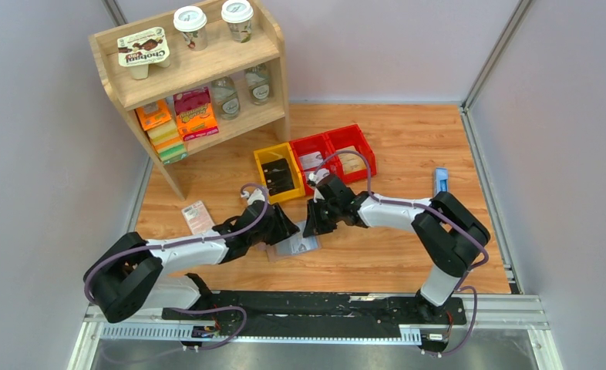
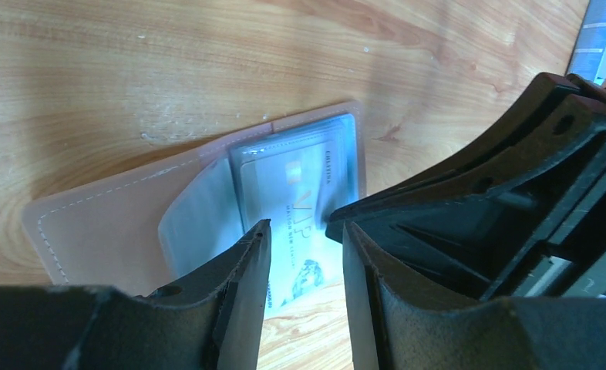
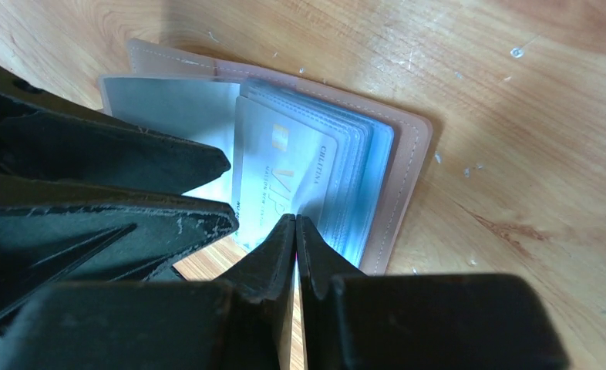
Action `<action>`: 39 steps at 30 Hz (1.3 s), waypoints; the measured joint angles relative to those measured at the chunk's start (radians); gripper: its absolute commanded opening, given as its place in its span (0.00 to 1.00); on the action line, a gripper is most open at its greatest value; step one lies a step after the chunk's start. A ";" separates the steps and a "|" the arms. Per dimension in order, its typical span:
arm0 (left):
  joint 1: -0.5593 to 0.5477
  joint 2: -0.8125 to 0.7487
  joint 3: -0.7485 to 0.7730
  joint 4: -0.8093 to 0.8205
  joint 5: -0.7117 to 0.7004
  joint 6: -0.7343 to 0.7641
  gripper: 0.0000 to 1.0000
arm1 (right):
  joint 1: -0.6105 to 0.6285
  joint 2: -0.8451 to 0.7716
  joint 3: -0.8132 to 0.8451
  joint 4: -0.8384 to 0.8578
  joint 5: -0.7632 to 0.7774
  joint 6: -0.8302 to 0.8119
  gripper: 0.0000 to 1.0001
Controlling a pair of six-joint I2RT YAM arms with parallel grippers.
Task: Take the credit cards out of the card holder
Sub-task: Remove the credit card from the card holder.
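The card holder (image 1: 296, 247) lies open on the wooden table between my two grippers. Its cover is pinkish brown (image 2: 107, 231) and its clear blue-grey pockets face up (image 3: 361, 154). A silver card marked VIP (image 2: 292, 193) sticks partly out of a pocket over the holder's near edge; it also shows in the right wrist view (image 3: 277, 169). My left gripper (image 2: 304, 243) is open, one finger on each side of the card's protruding end. My right gripper (image 3: 294, 221) is shut, its tips at the card's edge against the pocket stack; I cannot tell whether it pinches anything.
A yellow bin (image 1: 277, 173) and two red bins (image 1: 334, 154) stand just behind the grippers. A wooden shelf (image 1: 192, 69) with cups and boxes is at the back left. A pink-and-white packet (image 1: 197, 216) lies on the left, a narrow blue object (image 1: 441, 181) on the right.
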 measured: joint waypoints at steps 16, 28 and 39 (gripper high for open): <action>0.045 0.066 -0.150 0.282 0.044 -0.069 0.44 | -0.048 -0.040 -0.084 0.073 -0.032 0.016 0.12; 0.046 0.106 -0.159 0.353 0.068 -0.070 0.39 | -0.072 -0.054 -0.123 0.129 -0.063 0.032 0.12; 0.053 0.140 -0.244 0.536 0.088 -0.096 0.22 | -0.074 -0.046 -0.128 0.152 -0.077 0.033 0.11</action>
